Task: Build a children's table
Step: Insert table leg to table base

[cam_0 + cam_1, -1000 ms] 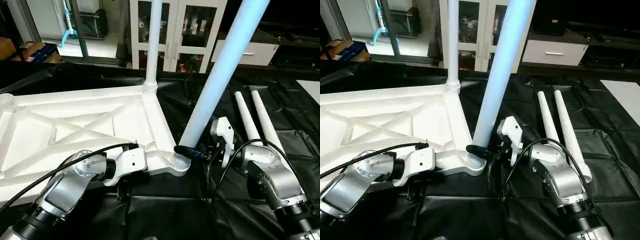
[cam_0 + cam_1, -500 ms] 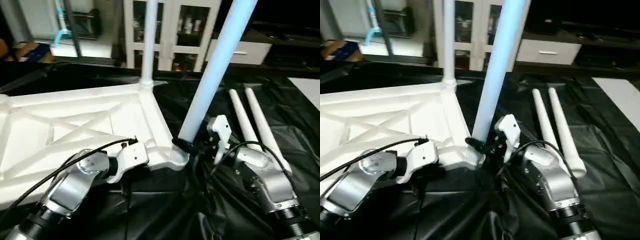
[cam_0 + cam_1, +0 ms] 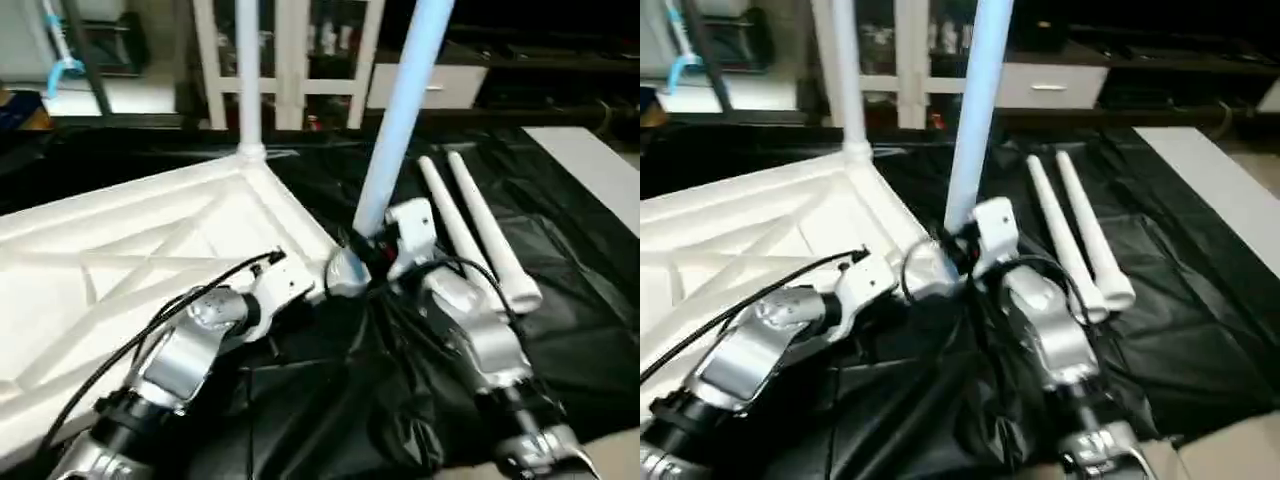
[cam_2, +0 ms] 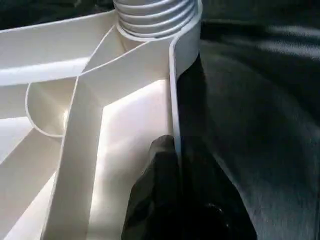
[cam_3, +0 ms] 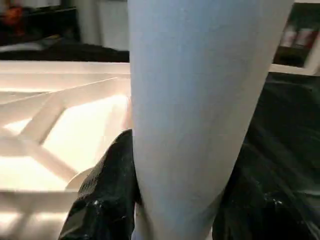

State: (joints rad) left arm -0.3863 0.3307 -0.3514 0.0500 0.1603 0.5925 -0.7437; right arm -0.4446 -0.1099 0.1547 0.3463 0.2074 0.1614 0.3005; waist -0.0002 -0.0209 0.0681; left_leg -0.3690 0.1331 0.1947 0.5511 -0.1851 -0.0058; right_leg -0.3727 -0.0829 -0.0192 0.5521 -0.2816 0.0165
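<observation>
The white tabletop (image 3: 120,270) lies upside down on the black sheet, its X ribs facing up. One leg (image 3: 247,80) stands upright in the far corner socket. A second leg (image 3: 402,110) rises from the near corner socket (image 3: 343,272), leaning slightly right. My right gripper (image 3: 366,250) is shut on this leg's base, with black fingers (image 5: 107,195) on both sides of the tube. My left gripper (image 3: 292,287) is shut on the tabletop's rim wall (image 4: 174,100) just beside that socket. Two loose legs (image 3: 452,222) (image 3: 492,240) lie side by side to the right.
A white glass-door cabinet (image 3: 290,50) and a white drawer unit (image 3: 425,90) stand behind the work area. A flat white board (image 3: 590,160) lies at the far right. The crumpled black sheet (image 3: 570,330) covers the surface around the arms.
The head camera has swung, shifting the whole picture. The held leg now stands closer to upright in the near socket. Both grippers keep their holds.
</observation>
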